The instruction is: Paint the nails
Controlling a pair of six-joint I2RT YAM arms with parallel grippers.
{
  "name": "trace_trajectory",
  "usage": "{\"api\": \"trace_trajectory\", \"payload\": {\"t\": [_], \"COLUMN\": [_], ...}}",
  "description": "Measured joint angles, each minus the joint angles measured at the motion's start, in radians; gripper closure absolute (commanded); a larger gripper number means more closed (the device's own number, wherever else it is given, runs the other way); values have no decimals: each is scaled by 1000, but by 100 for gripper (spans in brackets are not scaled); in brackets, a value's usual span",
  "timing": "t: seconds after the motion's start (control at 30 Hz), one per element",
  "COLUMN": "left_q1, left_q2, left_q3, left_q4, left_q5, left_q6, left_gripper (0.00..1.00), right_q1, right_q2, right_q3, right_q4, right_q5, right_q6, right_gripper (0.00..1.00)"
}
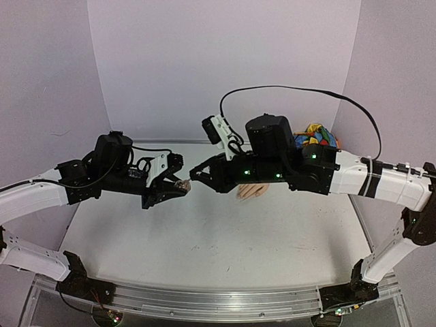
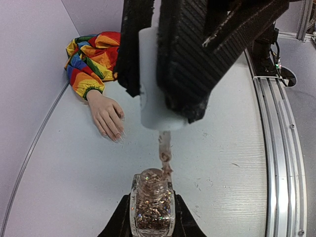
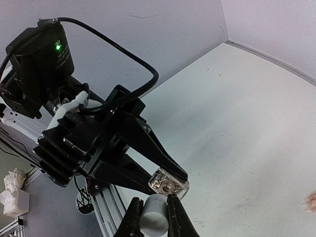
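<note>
Nails [image 2: 116, 134]: pale tips of the mannequin hand [image 2: 106, 114], which lies palm-down on the table [image 2: 222, 163] toward the far side, fingers spread. No polish can be made out on them.
Sleeve [image 2: 91, 54]: rainbow patchwork, bunched at the back wall behind the wrist.
Polish bottle [image 2: 152, 202]: small, clear, filled with pinkish glitter. It is held tipped toward its side and lifted off the table, so the open neck faces the brush.
Left gripper [image 1: 174, 189]: clamped on the bottle's lower body from both sides, serving as a fixed stand, well apart from the mannequin hand.
Cap [image 2: 148, 98]: white cylinder used as the brush handle.
Right gripper [image 1: 197, 176]: closed on the cap, fingers along its sides, stem pointing sideways toward the bottle.
Brush [image 2: 164, 148]: loaded with glitter, its tip right at the bottle mouth. Whether it touches the rim cannot be told.
Step in hand, by judgement: loading or draining the brush.
Next move calls for: carrying the brush sideways to the fingertips without dripping.
</note>
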Motion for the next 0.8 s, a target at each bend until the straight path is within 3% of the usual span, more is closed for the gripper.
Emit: {"api": "trace_trajectory", "payload": {"t": [0.8], "left_q1": [-6], "left_q2": [0], "left_q3": [0], "left_q4": [-32], "left_q5": [-2], "left_q6": [0], "left_gripper": [100], "right_q1": [0], "right_q2": [55], "right_q3": [29], "right_q4": [-6], "right_q5": [-2], "right_q6": [-2], "right_gripper": [100]}}
